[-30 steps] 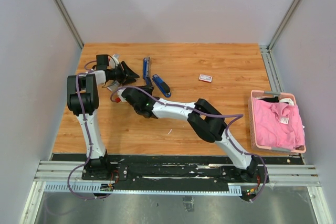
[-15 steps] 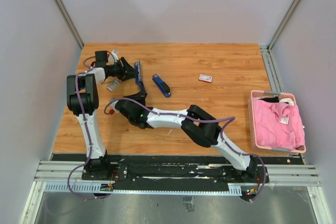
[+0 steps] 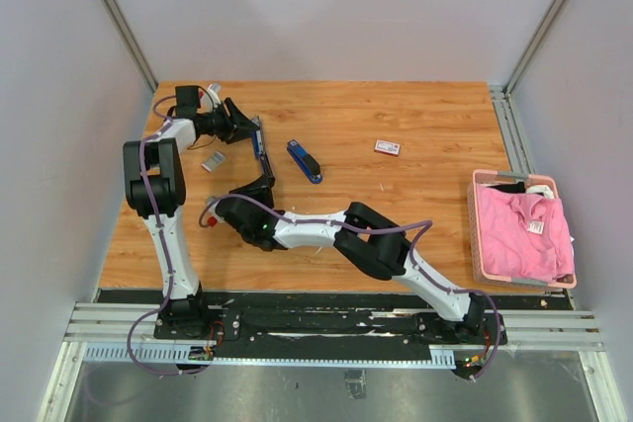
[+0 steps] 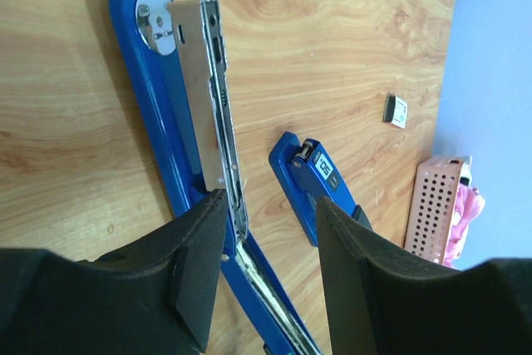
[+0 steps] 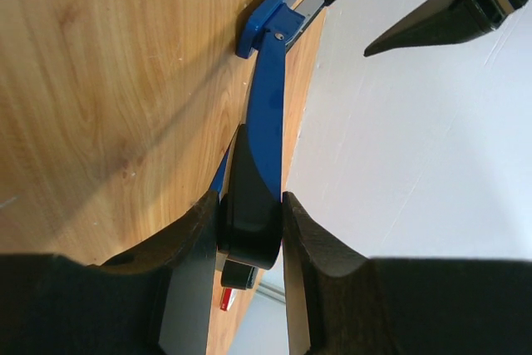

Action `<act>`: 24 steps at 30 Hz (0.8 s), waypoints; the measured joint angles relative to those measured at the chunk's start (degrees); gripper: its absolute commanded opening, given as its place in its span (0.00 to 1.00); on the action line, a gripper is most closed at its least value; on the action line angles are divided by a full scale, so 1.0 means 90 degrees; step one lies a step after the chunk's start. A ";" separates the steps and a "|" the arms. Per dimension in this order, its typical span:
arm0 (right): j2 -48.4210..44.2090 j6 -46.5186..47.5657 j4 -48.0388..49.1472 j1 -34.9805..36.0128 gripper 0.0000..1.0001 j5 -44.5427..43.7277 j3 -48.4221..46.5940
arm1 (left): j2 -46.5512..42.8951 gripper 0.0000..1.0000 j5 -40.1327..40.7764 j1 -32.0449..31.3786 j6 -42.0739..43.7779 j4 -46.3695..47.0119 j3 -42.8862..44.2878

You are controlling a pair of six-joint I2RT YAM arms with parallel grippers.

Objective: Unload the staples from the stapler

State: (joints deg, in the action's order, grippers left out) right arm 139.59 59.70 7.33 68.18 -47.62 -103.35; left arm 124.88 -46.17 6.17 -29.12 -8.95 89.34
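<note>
The right gripper [image 3: 265, 182] sits left of centre in the overhead view, and its wrist camera shows its jaws clamped tight on the black end cap of the blue stapler [image 5: 268, 97], with no gap showing on either side. From there the stapler [image 3: 259, 140] stretches towards the upper left of the table [image 3: 415, 205]. It lies hinged wide open, the silver magazine lifted off the blue base. The left gripper [image 3: 247, 128] meets it from the upper left with jaws partly apart. In its own wrist view the left gripper [image 4: 270, 205] straddles the magazine rail. The rail runs just beside one finger [image 4: 199, 263], daylight separates it from the other, and nothing is pinched. Whether any strip sits inside that magazine I cannot tell. Out on the wood, lower left of the left gripper, lie small silvery-grey strips, the staples [image 3: 213, 161] as best the overhead view shows. A second blue stapler [image 3: 305, 160] lies closed just right of the open one, and a small white box [image 3: 387, 147] is further right. At the right edge, a pink basket [image 3: 475, 224] holds a pink cloth [image 3: 519, 229].
</note>
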 measured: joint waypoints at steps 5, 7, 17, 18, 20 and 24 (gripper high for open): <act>0.0308 0.0393 0.0109 0.0172 0.19 -0.0236 -0.0236 | 0.0000 0.51 0.0010 0.0010 0.0102 -0.0194 0.0119; 0.0406 0.0515 0.0119 0.0243 0.20 -0.0267 -0.0355 | 0.0000 0.52 0.0034 0.0010 0.0146 -0.0304 0.0175; 0.0517 0.0687 0.0119 0.0418 0.21 -0.0272 -0.0461 | 0.0000 0.51 0.0185 0.0012 0.0483 -0.0855 0.0619; 0.0522 0.0687 0.0117 0.0418 0.22 -0.0274 -0.0461 | 0.0000 0.51 0.0204 0.0012 0.0510 -0.0891 0.0619; 0.0522 0.0685 0.0114 0.0418 0.23 -0.0274 -0.0461 | 0.0007 0.51 0.0248 0.0012 0.0554 -0.0971 0.0619; 0.0522 0.0678 0.0109 0.0418 0.26 -0.0272 -0.0461 | 0.0027 0.50 0.0318 0.0012 0.0636 -0.1083 0.0619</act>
State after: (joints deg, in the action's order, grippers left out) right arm 144.29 65.80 8.32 71.94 -50.06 -107.50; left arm 125.12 -43.31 6.28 -23.40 -18.70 94.91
